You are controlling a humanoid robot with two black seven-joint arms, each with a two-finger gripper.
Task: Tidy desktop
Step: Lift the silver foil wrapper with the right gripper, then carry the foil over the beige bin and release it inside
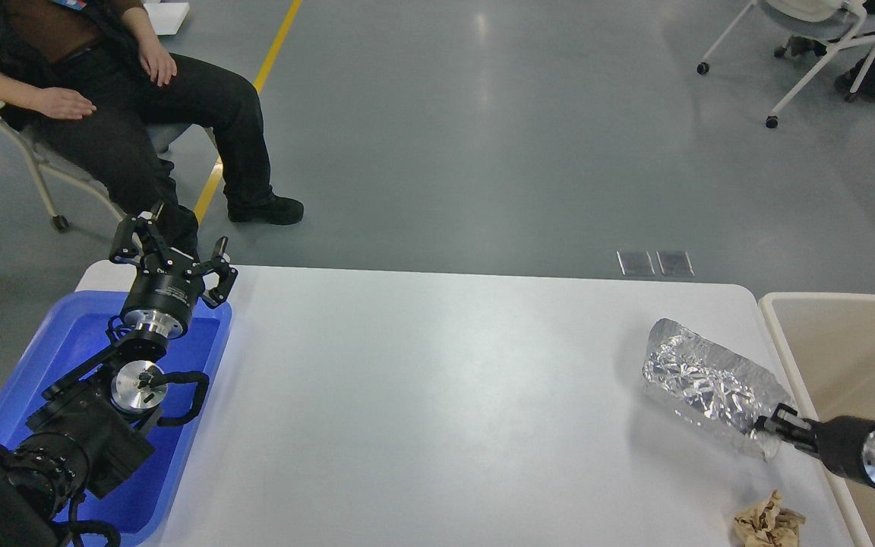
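Observation:
The white desktop [437, 395] fills the middle of the head view. A crumpled sheet of silver foil [703, 384] is held above its right side. My right gripper [770, 431] is shut on the foil's near right corner, and the foil hangs tilted, lifted off the surface. A small crumpled brown paper ball [768, 520] lies at the front right edge of the desktop. My left gripper [172, 251] is open and empty, above the far end of the blue tray [65, 357].
A beige bin [848, 357] stands against the desktop's right edge. A seated person [103, 83] is beyond the far left corner. A wheeled chair [810, 45] stands at the far right.

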